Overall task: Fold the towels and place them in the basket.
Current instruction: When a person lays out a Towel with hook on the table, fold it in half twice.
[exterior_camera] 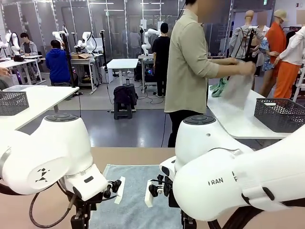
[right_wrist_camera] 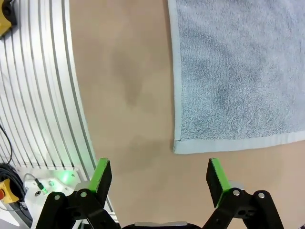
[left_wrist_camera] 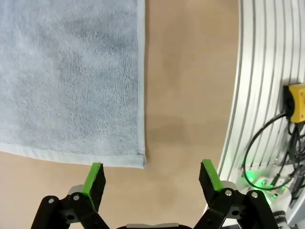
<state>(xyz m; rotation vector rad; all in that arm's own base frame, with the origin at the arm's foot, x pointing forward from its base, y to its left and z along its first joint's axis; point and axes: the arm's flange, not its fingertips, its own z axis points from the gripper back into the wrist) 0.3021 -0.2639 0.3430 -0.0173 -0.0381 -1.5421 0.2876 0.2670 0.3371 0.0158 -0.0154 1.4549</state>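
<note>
A pale grey-blue towel [exterior_camera: 136, 191] lies flat on the tan table between my two arms. In the left wrist view my left gripper [left_wrist_camera: 152, 177] hangs open over bare table, just below the towel's [left_wrist_camera: 71, 81] near corner. My right gripper [right_wrist_camera: 159, 174] is likewise open, with the towel's [right_wrist_camera: 238, 76] other near corner just above its fingers. Neither holds anything. Across the room a person handles a pale cloth [exterior_camera: 238, 88] over a white table, beside a mint green towel [exterior_camera: 219, 87]. A dark grey mesh basket [exterior_camera: 281, 114] stands on that table.
A ribbed aluminium base [left_wrist_camera: 267, 95] with cables and a yellow box [left_wrist_camera: 296, 102] borders the table near the left gripper; the same kind of rail [right_wrist_camera: 38, 95] lies beside the right one. Another mesh basket [exterior_camera: 13, 102] sits on a white table at left.
</note>
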